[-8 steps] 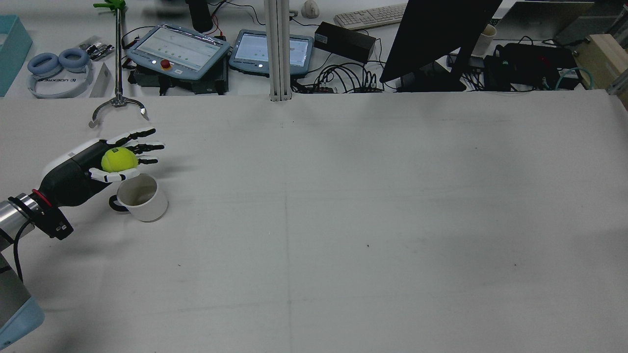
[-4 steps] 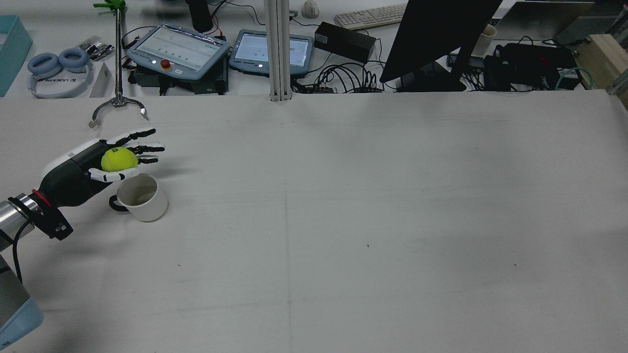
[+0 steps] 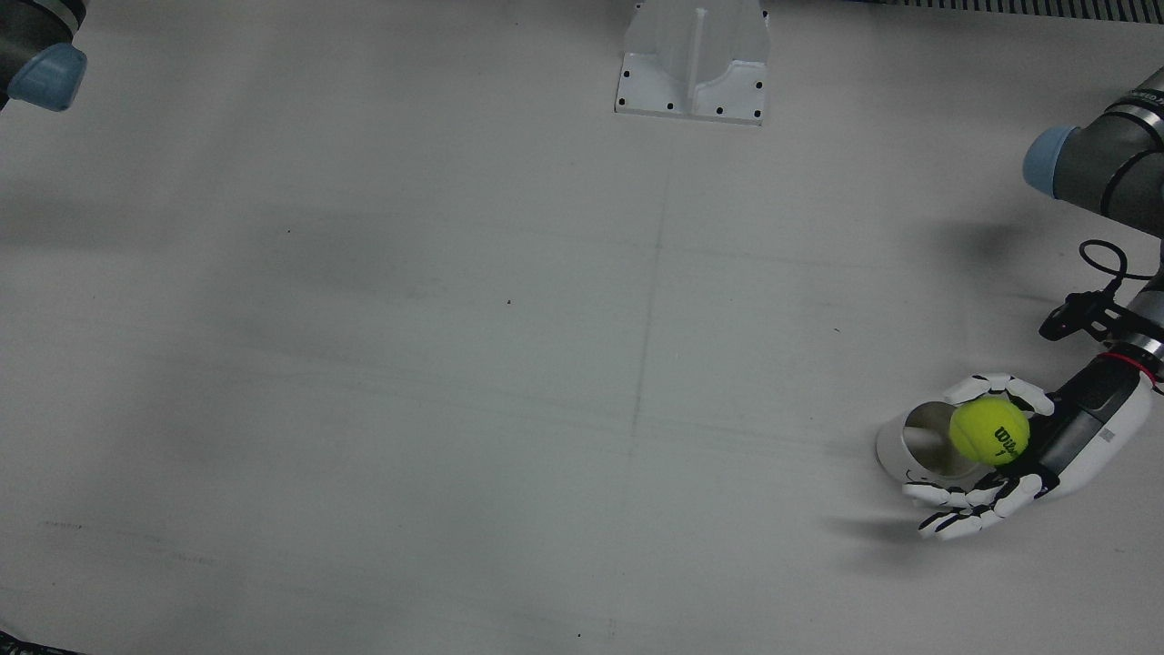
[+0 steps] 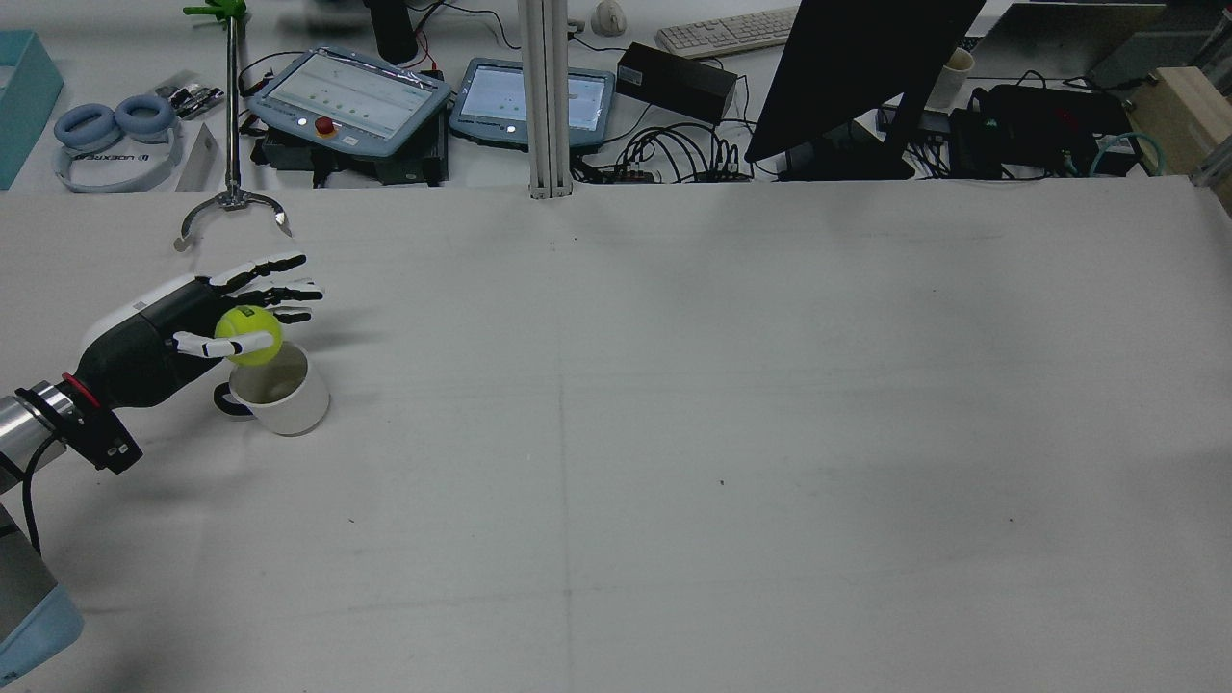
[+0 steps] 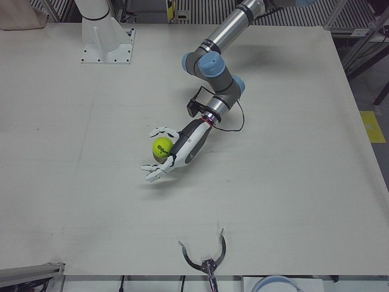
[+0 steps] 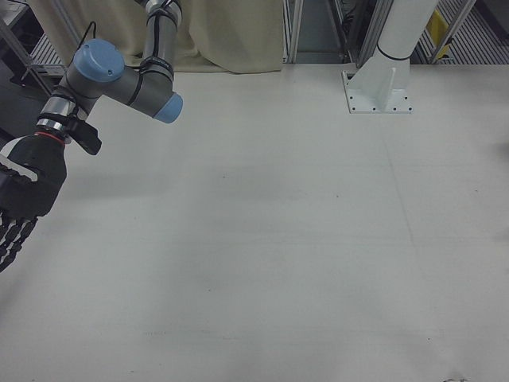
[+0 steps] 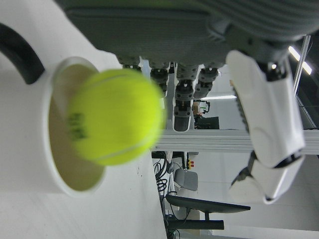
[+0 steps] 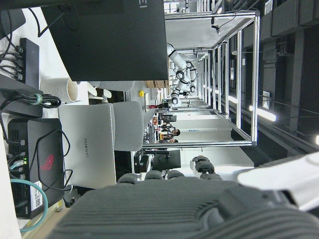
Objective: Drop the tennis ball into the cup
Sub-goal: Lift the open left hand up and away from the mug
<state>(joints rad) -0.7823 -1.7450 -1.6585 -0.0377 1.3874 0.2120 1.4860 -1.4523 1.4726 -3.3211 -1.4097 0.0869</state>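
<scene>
The yellow tennis ball (image 4: 248, 335) is off my left hand's palm and sits in the air just over the near rim of the white cup (image 4: 287, 402). My left hand (image 4: 164, 322) is open with fingers spread, held level beside and above the cup, thumb above and across the ball. In the front view the ball (image 3: 989, 431) overlaps the cup's mouth (image 3: 918, 437) next to the hand (image 3: 1055, 446). In the left hand view the ball (image 7: 115, 117) is blurred before the cup's opening (image 7: 47, 149). My right hand (image 6: 20, 187) hangs open and empty at the table's other side.
A metal claw on a rod (image 4: 231, 207) stands just beyond the left hand at the table's far edge. Tablets (image 4: 351, 96), cables and a monitor (image 4: 857, 67) lie behind that edge. The arms' white pedestal (image 3: 693, 64) is at the table's middle rear.
The ball has rolled off the left hand's palm, down and toward the cup, and now hangs over its rim. The hand and arm have hardly moved.
</scene>
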